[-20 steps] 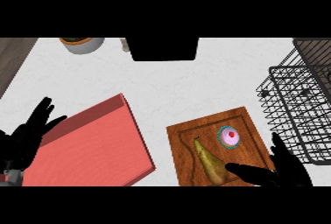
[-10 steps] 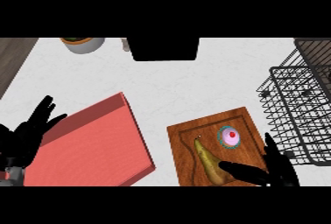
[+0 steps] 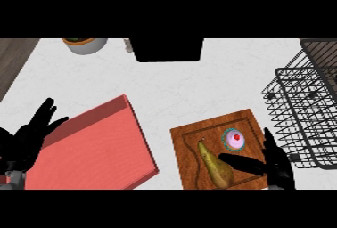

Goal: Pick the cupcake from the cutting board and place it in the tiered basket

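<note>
- The cupcake (image 3: 233, 139) lies on the cutting board (image 3: 191, 153), just above the right hand (image 3: 275, 161), apparently untouched.
- That hand is spread wide, holding nothing.
- Tiered basket (image 3: 309, 111) stands right of the board on the white counter (image 3: 197, 89).
- Left hand (image 3: 26, 138) rests open at the left edge.

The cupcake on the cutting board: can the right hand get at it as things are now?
Probably yes. The right hand is open just beside the cupcake, fingers and thumb spread towards it. The pear lies to the side, and nothing covers the cupcake.

Right hand (image 3: 273, 162) now sits further left over the cutting board (image 3: 197, 138), thumb nearer the cupcake (image 3: 233, 139).
</note>
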{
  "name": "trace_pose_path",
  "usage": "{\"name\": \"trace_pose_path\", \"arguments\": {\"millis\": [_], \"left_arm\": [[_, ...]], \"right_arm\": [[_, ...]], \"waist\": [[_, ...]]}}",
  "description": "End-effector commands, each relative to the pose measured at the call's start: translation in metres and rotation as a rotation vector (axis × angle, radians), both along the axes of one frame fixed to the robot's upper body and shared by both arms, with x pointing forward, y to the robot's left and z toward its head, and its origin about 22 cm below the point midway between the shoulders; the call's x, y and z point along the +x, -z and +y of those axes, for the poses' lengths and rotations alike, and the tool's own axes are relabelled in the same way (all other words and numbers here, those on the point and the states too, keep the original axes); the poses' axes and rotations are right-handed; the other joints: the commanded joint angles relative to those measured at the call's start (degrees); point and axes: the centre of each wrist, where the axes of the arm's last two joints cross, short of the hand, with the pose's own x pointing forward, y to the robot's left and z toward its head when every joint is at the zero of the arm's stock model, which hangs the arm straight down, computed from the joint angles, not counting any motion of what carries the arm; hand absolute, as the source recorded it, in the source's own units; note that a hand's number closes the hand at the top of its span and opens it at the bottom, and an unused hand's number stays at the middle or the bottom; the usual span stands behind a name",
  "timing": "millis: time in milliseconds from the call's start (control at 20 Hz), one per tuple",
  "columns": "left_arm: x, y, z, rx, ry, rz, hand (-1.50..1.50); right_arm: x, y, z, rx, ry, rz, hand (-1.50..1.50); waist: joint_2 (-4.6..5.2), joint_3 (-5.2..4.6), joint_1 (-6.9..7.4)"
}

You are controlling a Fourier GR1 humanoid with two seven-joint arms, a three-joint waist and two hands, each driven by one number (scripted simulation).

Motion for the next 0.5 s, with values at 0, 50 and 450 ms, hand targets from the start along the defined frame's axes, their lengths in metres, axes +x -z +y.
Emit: {"name": "trace_pose_path", "arguments": {"millis": [0, 50, 450], "left_arm": [[-0.018, 0.012, 0.009, 0.033, -0.041, 0.138, 0.0], [-0.02, 0.028, 0.015, 0.016, -0.052, 0.177, 0.0], [-0.019, 0.026, 0.023, 0.019, -0.055, 0.153, 0.0]], "right_arm": [[0.002, 0.008, 0.001, 0.02, 0.002, 0.003, -1.5], [0.011, 0.002, 0.001, 0.018, 0.002, 0.002, -1.5], [0.03, 0.023, 0.018, 0.032, -0.024, 0.002, -1.5]], "waist": [[0.54, -0.76, 0.34], [0.68, -0.8, 0.2], [0.74, -0.8, 0.43]]}}
